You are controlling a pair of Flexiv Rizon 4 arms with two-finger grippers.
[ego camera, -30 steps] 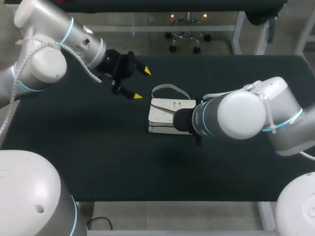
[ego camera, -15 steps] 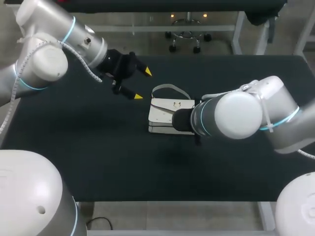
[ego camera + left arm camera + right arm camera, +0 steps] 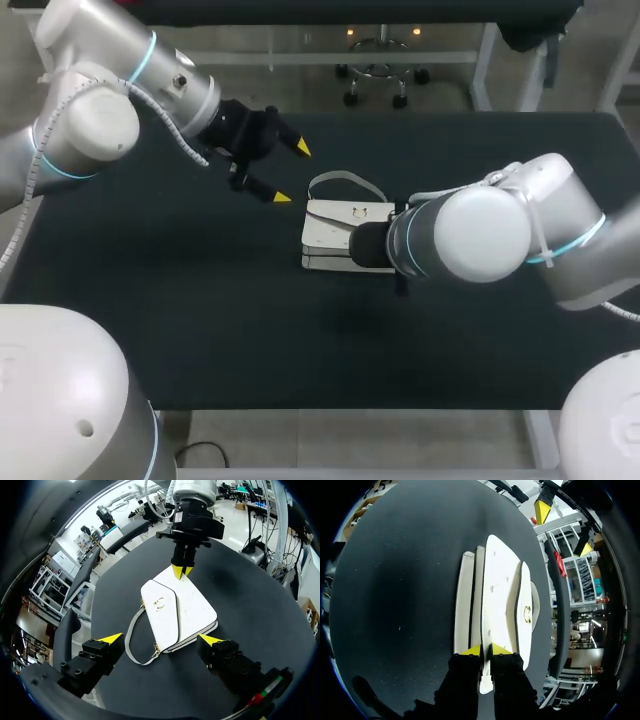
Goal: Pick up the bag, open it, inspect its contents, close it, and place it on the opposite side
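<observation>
A white flap bag (image 3: 335, 232) with a gold clasp (image 3: 160, 601) lies flat mid-table, its grey strap (image 3: 345, 180) looped toward the far side. My right gripper (image 3: 486, 650) is at the bag's right edge. Its yellow tips are nearly together, pinching a thin layer of that edge. From the left wrist view, the right gripper (image 3: 180, 571) touches the bag's (image 3: 185, 605) far edge. In the head view the right arm hides its own fingers. My left gripper (image 3: 290, 172) hangs wide open above the table, left of the bag, holding nothing.
The black table (image 3: 180, 320) is bare around the bag. My right arm's bulky wrist (image 3: 470, 235) lies low over the table just right of the bag.
My right gripper's fingers have drawn together on the bag's edge. The left arm has crept slightly toward the right. The bag has not moved.
</observation>
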